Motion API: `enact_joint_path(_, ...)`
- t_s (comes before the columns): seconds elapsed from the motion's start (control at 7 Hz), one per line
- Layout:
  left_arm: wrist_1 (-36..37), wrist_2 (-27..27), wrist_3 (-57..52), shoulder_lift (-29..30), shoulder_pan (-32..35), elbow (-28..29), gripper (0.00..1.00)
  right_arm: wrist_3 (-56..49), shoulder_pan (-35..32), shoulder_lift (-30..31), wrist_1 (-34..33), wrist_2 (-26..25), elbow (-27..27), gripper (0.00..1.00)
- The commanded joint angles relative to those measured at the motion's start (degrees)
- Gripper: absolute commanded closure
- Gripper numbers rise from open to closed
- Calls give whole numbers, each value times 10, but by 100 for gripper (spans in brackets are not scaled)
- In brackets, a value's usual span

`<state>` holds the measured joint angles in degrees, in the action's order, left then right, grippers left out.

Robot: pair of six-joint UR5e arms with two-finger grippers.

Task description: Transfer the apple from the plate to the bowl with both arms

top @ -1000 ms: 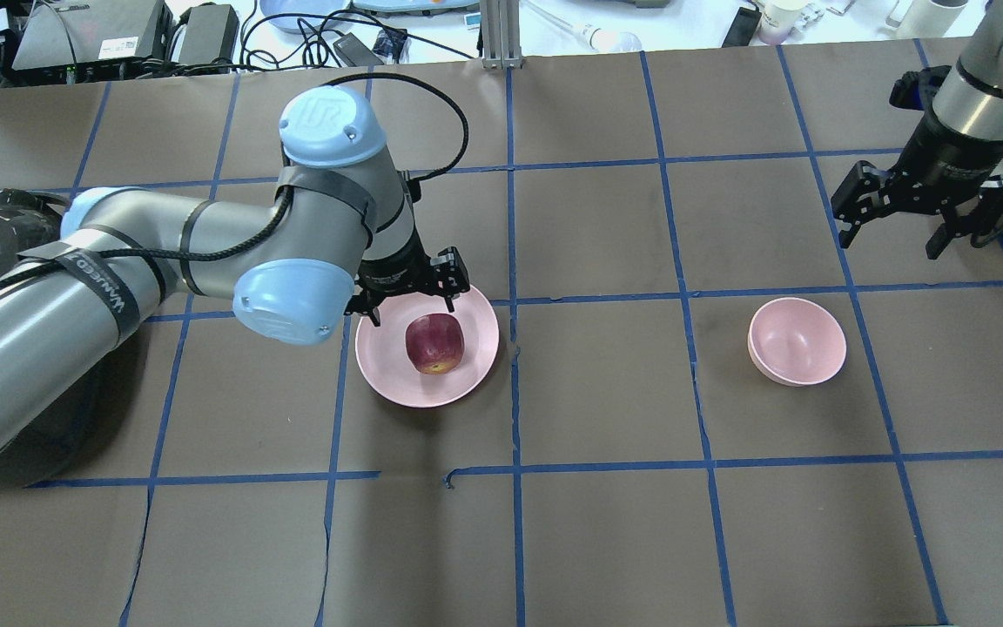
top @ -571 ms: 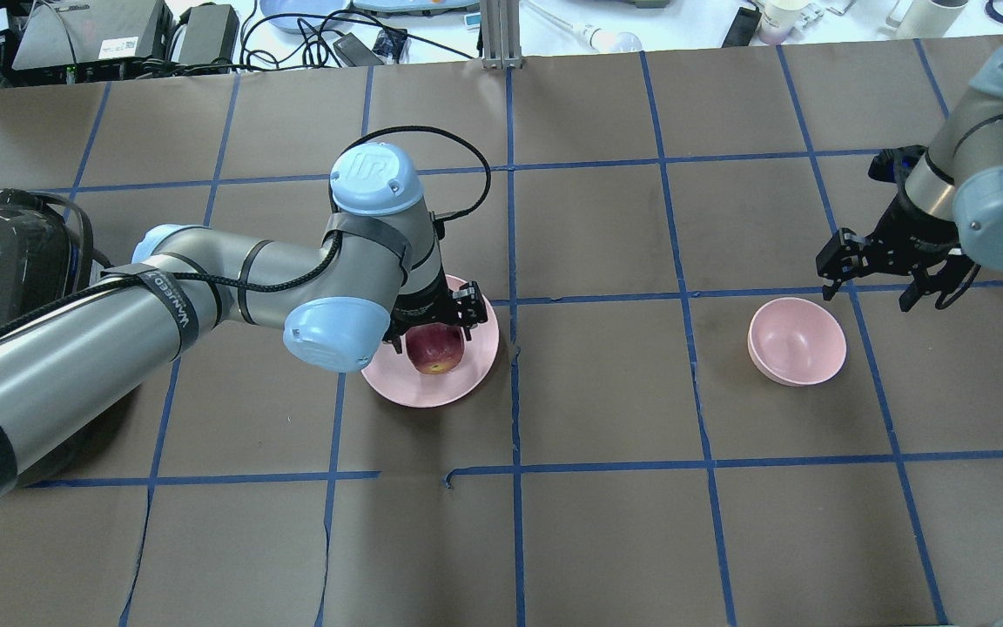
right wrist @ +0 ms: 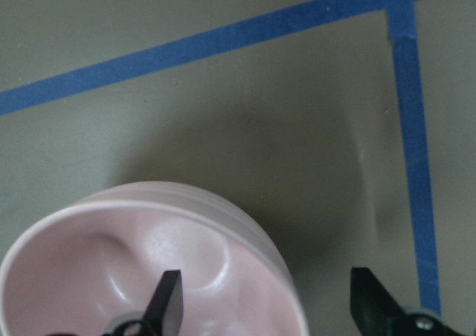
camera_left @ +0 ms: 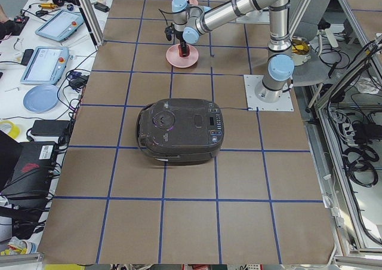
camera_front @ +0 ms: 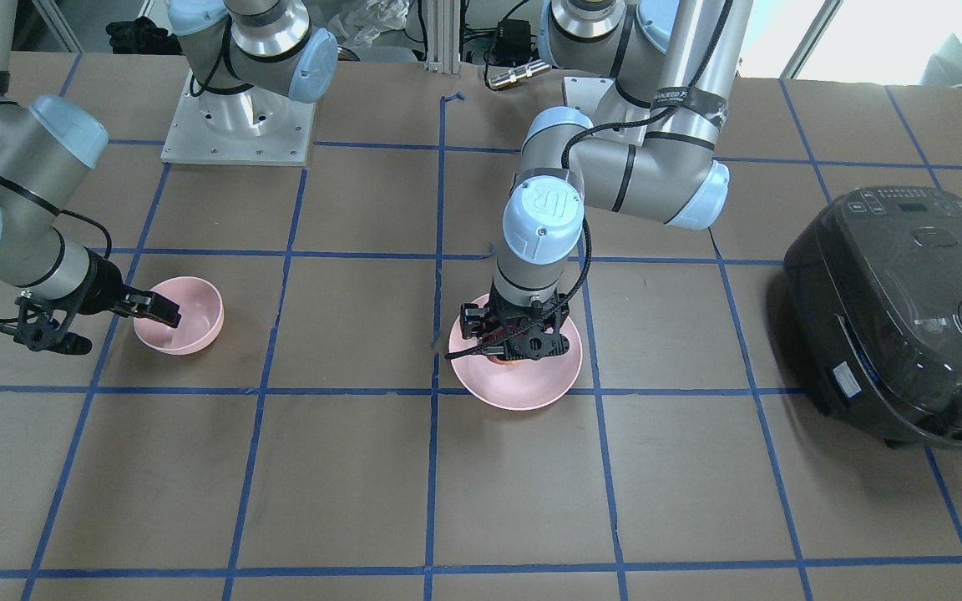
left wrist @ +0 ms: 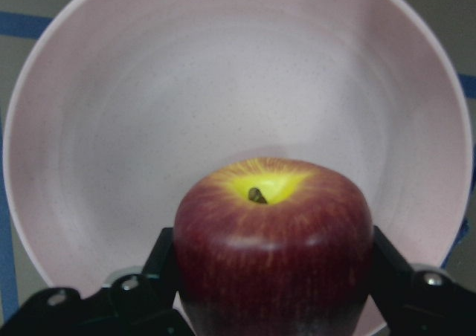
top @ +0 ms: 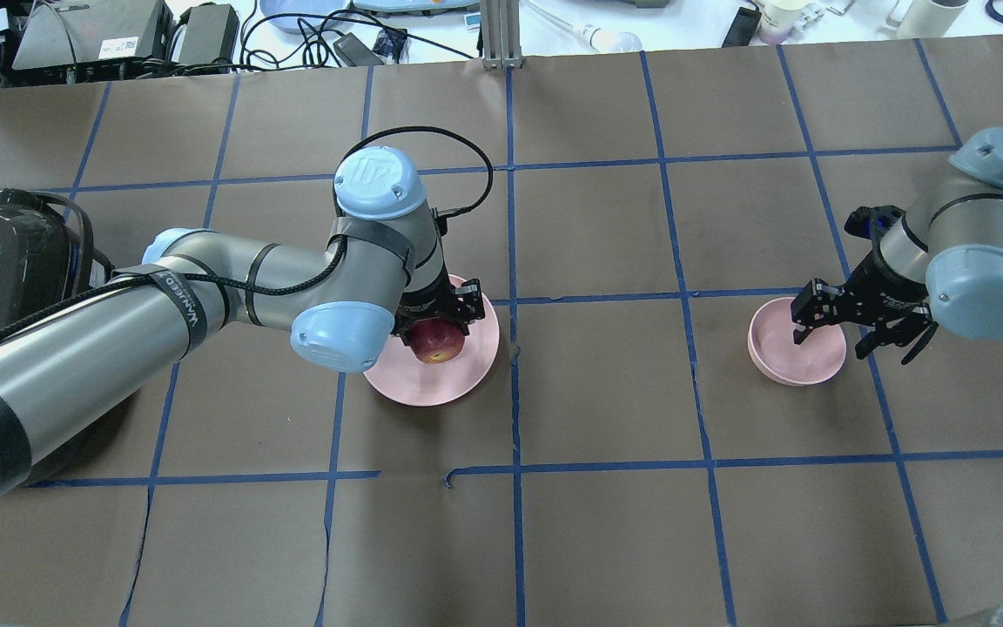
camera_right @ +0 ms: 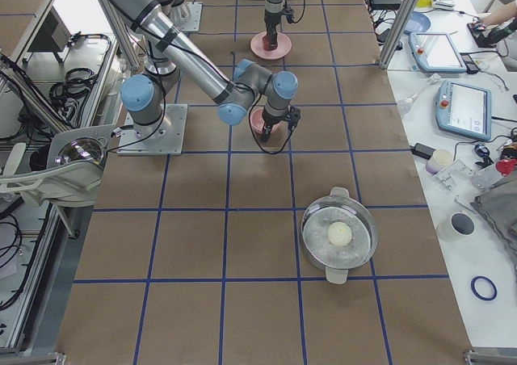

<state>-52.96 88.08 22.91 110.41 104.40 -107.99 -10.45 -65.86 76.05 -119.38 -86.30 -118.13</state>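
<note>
- Right hand has dropped to the bowl, fingers spread wide: one inside its rim, one outside.
- Left hand has lowered and clamps the apple by its sides, the plate directly beneath the hand.
- Bowl and plate sit well apart on the brown surface, each under its own hand.

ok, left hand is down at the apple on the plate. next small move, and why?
Probably lift the apple with the left hand. Its fingers sit at both sides of the apple, which rests on the plate; they grip it already. The right hand is open, straddling the rim of the bowl.
</note>
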Motion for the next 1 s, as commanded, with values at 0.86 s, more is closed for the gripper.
enact_joint_path(0.86, -79, -166, 375, -12, 9, 153, 91, 126, -107, 18, -13, 131, 31, 100)
